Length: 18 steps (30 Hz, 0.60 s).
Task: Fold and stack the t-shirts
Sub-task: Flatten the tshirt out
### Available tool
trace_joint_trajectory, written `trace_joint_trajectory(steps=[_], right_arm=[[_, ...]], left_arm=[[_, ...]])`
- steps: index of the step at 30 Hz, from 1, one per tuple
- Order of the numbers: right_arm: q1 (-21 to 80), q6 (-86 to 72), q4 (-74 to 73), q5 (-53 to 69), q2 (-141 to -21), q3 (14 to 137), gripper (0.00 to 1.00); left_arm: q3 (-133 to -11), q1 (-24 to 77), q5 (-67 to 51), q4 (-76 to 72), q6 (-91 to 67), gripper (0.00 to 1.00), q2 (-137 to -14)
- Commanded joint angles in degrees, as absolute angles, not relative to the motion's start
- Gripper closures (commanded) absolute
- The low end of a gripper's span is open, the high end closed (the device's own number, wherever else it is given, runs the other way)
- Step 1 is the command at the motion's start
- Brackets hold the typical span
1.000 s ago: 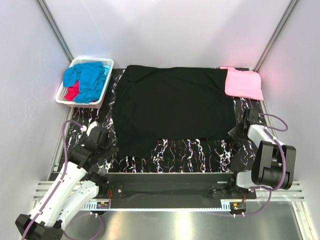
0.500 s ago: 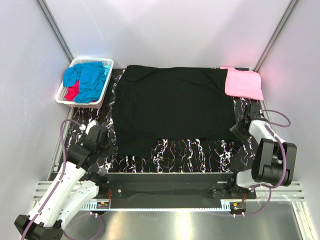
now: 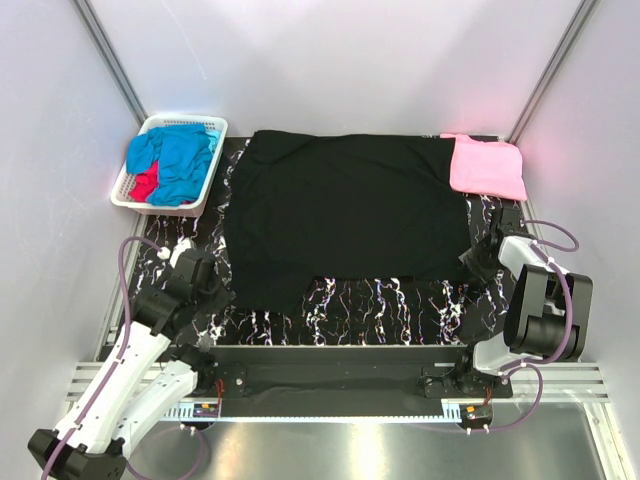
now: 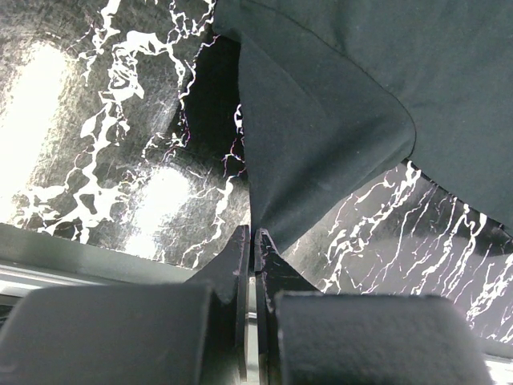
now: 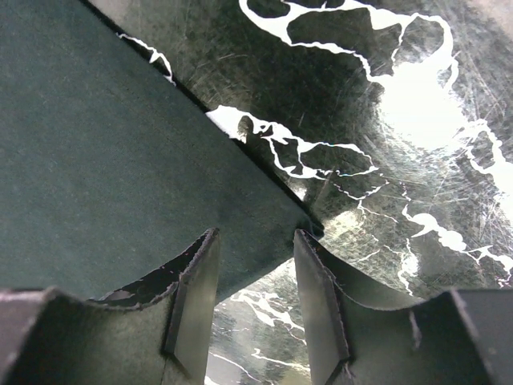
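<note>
Black t-shirt (image 3: 345,215) lies spread across the middle of the marbled tabletop (image 3: 400,300). The left tool (image 4: 253,241) is pinched tight on its lower-left corner — the right tool (image 5: 252,265) stands with jaws apart around the lower-right corner. Pink t-shirt (image 3: 487,167) lies upper right; blue t-shirt (image 3: 180,160) and red t-shirt (image 3: 146,186) sit in the white basket (image 3: 158,206), upper left.

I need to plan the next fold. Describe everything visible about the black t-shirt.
The black t-shirt is plain, soft matte cloth, spread mostly flat across the marbled black table and covering much of it. Its near left corner is raised and pinched in the shut left gripper. The open right gripper straddles its near right corner. Its far right edge meets the pink t-shirt.
</note>
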<state>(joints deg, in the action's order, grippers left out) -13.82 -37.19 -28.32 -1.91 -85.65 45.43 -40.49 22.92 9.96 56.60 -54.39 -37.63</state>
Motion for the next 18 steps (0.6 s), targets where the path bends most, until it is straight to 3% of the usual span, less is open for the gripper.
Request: trace_joint_trajectory(steps=[1, 4, 7, 8, 11, 18], right_arm=[[-14.4, -38.5, -27.9, -0.4, -85.6, 45.4, 0.50], [-14.4, -38.8, -27.9, -0.2, -85.9, 45.6, 0.53], [-14.4, -38.8, -28.4, -0.1, -86.2, 45.9, 0.73], [-14.4, -38.8, -28.5, -0.2, -86.1, 46.1, 0.85], [-14.4, -38.8, -28.8, -0.2, -86.0, 46.3, 1.00], [-14.4, -38.5, -31.5, -0.8, -82.1, 47.1, 1.00]], left_arm=[[-43.1, 22.9, 11.5, 56.3, -54.1, 1.00, -37.8], [-43.2, 22.9, 11.5, 56.3, -54.1, 1.00, -37.5], [-43.2, 22.9, 11.5, 56.3, -54.3, 1.00, -37.3], [-43.2, 22.9, 11.5, 56.4, -54.3, 1.00, -37.3], [-43.1, 22.9, 11.6, 56.3, -54.4, 1.00, -37.4], [-43.2, 22.9, 11.6, 56.4, -54.1, 1.00, -37.4]])
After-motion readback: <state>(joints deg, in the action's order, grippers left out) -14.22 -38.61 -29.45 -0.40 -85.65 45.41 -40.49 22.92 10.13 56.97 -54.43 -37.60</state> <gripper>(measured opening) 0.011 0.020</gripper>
